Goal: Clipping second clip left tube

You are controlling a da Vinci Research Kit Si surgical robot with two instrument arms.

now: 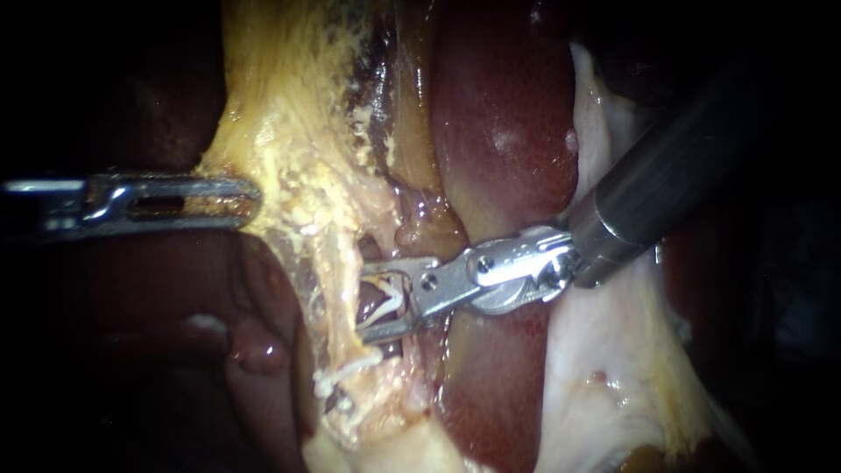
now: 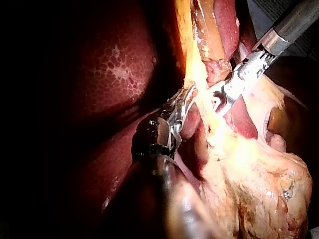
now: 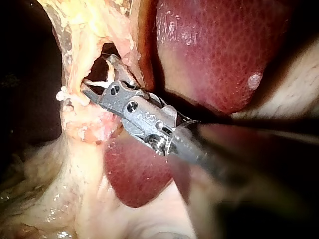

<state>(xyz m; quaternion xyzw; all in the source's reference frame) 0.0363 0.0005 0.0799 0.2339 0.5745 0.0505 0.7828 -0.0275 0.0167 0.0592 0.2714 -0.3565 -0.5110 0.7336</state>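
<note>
Liver (image 1: 499, 114) fills the background, dark red, with a yellow fatty sheet (image 1: 289, 131) draped over it and the left tube (image 1: 340, 285) in plain view below the sheet. The left instrument (image 1: 241, 197), cut off at the edge, has its jaws pinched on the sheet's rim. The right instrument (image 1: 368, 300) has its jaws spread wide, carrying an open white clip (image 1: 392, 296), tips at the tube, above a lower clip (image 1: 346, 372) already on it.
</note>
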